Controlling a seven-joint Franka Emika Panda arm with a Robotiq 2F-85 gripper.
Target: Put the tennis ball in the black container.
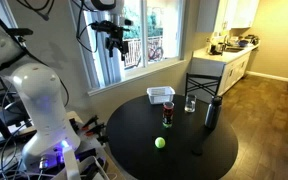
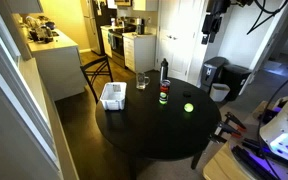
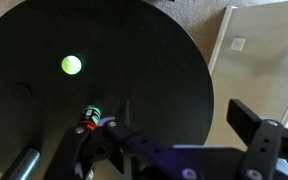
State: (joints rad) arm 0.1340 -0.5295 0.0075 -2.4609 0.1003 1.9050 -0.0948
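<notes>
The tennis ball (image 1: 160,143) is a small yellow-green ball that lies alone on the round black table (image 1: 134,125), near its middle. It shows in both exterior views (image 2: 188,107) and in the wrist view (image 3: 72,66). A tall, black, bottle-like container (image 1: 212,113) stands upright on the far side of the table (image 2: 164,70). My gripper (image 1: 117,42) hangs high above the table near the window, open and empty, far from the ball. It also shows in an exterior view (image 2: 209,30). In the wrist view the gripper (image 3: 184,132) holds nothing.
A white basket (image 1: 161,96), a drinking glass (image 1: 190,103) and a small can with a red band (image 1: 168,116) stand on the table. A chair (image 1: 204,85) stands behind it. Dark and white bins (image 2: 220,80) stand by the wall.
</notes>
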